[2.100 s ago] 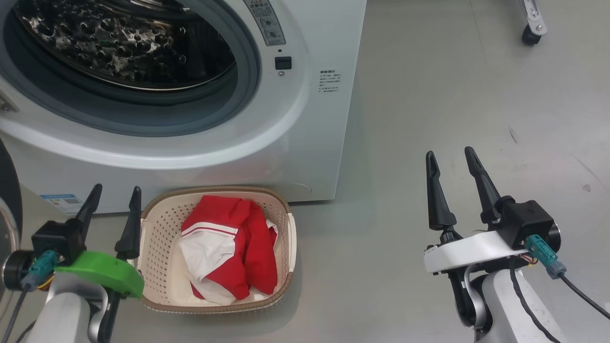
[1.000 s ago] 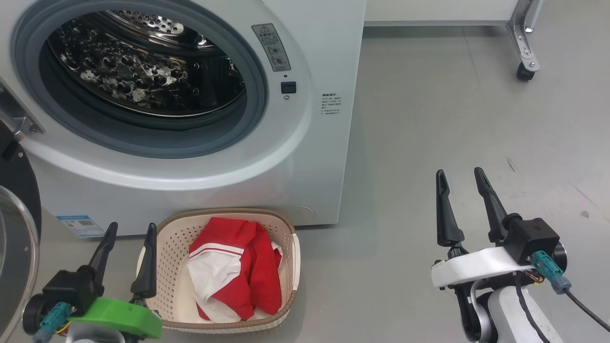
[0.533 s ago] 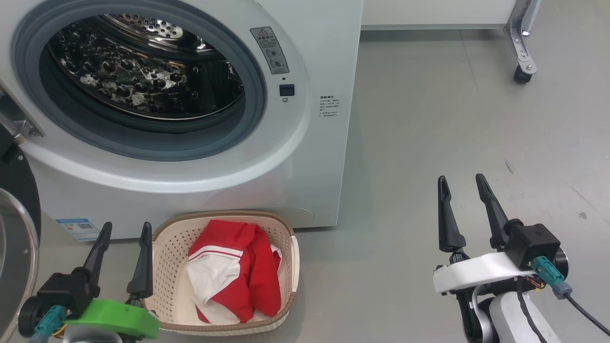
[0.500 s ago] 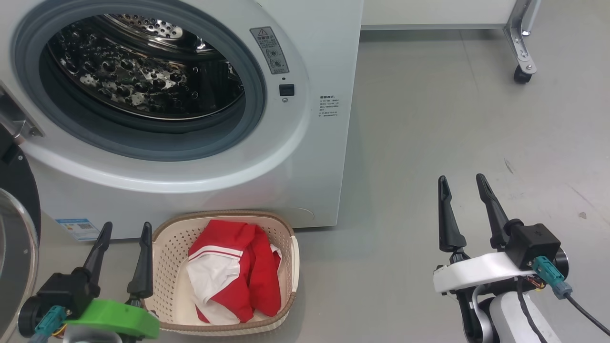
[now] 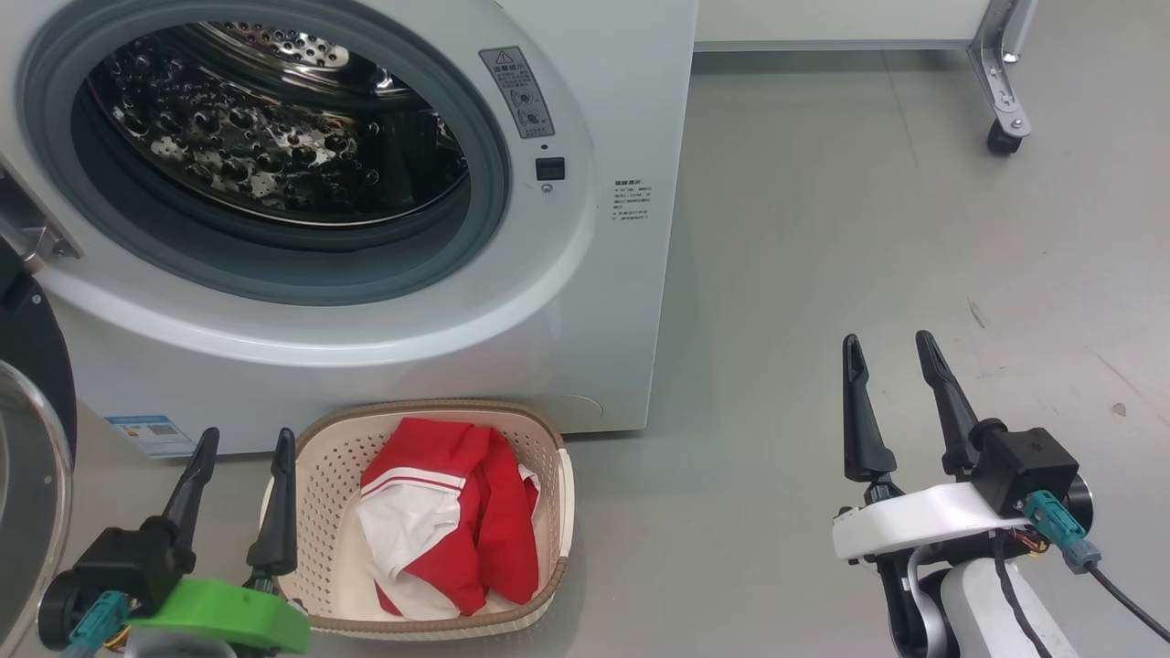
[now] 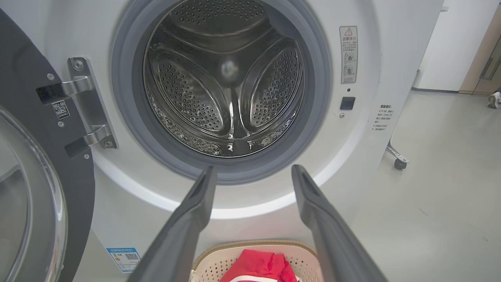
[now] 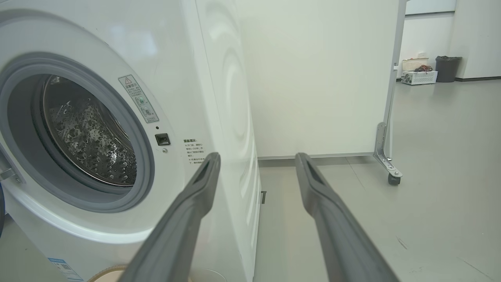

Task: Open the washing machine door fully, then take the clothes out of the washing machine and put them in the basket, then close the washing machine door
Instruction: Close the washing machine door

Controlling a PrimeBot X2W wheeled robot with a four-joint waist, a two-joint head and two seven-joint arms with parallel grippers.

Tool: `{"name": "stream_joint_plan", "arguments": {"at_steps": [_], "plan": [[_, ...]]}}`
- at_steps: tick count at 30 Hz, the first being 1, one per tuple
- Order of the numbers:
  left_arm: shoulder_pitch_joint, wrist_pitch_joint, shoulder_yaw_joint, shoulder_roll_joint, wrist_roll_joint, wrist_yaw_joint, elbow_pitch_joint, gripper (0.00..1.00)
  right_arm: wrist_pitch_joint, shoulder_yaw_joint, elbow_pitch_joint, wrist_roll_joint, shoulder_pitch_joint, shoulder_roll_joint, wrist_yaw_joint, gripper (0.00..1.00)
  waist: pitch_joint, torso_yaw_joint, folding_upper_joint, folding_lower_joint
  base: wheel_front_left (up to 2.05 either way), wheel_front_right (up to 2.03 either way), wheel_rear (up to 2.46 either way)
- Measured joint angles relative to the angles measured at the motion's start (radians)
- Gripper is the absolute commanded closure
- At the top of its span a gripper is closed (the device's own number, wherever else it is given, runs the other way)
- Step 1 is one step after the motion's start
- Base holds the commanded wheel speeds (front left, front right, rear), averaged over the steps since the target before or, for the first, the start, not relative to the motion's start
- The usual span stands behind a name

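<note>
The white washing machine (image 5: 603, 274) stands with its steel drum (image 6: 227, 78) bare inside. Its door (image 5: 27, 439) hangs swung out at the far left, black rim and glass bowl (image 6: 23, 203) facing me. The cream basket (image 5: 311, 466) sits on the floor against the machine's base, with the red and white clothes (image 5: 448, 521) heaped in it. My left gripper (image 5: 247, 437) is open and empty just left of the basket. My right gripper (image 5: 888, 340) is open and empty over bare floor to the right of the machine.
A white panel on a metal frame with a castor (image 5: 1001, 137) stands behind and right of the machine. Grey floor (image 5: 868, 228) stretches to the right. A far bin (image 7: 447, 67) and a crate (image 7: 419, 76) sit by the back wall.
The head camera has tilted up, so more of the drum opening and the door show. Both grippers stay open and hold their places beside the basket and over the floor.
</note>
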Motion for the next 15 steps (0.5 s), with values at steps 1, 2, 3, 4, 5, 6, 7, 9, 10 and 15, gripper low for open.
{"name": "stream_joint_plan", "arguments": {"at_steps": [1,2,3,4,5,6,7,9,10,15], "plan": [[0.001,0.000,-0.001,0.000,0.000,0.000,0.000,0.00,0.000,0.000,0.000,0.000,0.000,0.000,0.000,0.00,0.000,0.000,0.0000,0.0000,0.00,0.00,0.00],[0.002,0.000,-0.001,0.000,0.000,0.000,-0.001,0.00,0.000,0.000,-0.001,0.000,0.000,0.000,0.000,0.00,0.001,0.000,0.0000,0.0000,0.00,0.00,0.00],[0.003,0.000,-0.002,0.000,0.000,0.000,-0.002,0.00,0.000,0.000,-0.001,0.000,0.000,0.000,0.000,0.00,0.001,0.001,0.0000,0.0000,0.00,0.00,0.00],[0.004,0.000,-0.002,0.000,0.001,0.000,-0.003,0.00,0.000,0.000,-0.001,0.000,0.000,0.000,0.000,0.00,0.001,0.001,0.0000,0.0000,0.00,0.00,0.00],[0.005,0.000,-0.002,-0.001,0.001,0.000,-0.003,0.00,0.000,0.000,-0.001,0.000,0.000,0.000,0.000,0.00,0.001,0.001,0.0000,0.0000,0.00,0.00,0.00],[0.005,0.000,-0.002,-0.001,0.001,0.000,-0.004,0.00,0.000,0.000,-0.001,0.000,0.000,0.000,0.000,0.00,0.001,0.001,0.0000,0.0000,0.00,0.00,0.00],[0.005,0.000,-0.002,-0.001,0.001,0.000,-0.004,0.00,0.000,0.000,-0.001,0.000,0.000,0.000,0.000,0.00,0.001,0.001,0.0000,0.0000,0.00,0.00,0.00],[0.006,0.000,-0.004,-0.001,0.001,0.000,-0.004,0.00,0.000,0.000,-0.001,0.000,0.000,0.000,0.000,0.00,0.000,0.001,0.0001,0.0000,0.00,0.00,0.00],[0.007,0.000,-0.004,-0.001,0.001,0.000,-0.004,0.00,0.000,0.000,-0.001,0.000,0.000,0.000,0.000,0.00,0.000,0.001,0.0000,0.0000,0.00,0.00,0.00],[0.008,0.000,-0.004,-0.002,0.001,0.000,-0.012,0.00,0.000,0.000,-0.001,0.000,0.000,0.000,0.000,0.00,-0.001,0.002,0.0000,0.0000,0.00,0.00,0.00]]}}
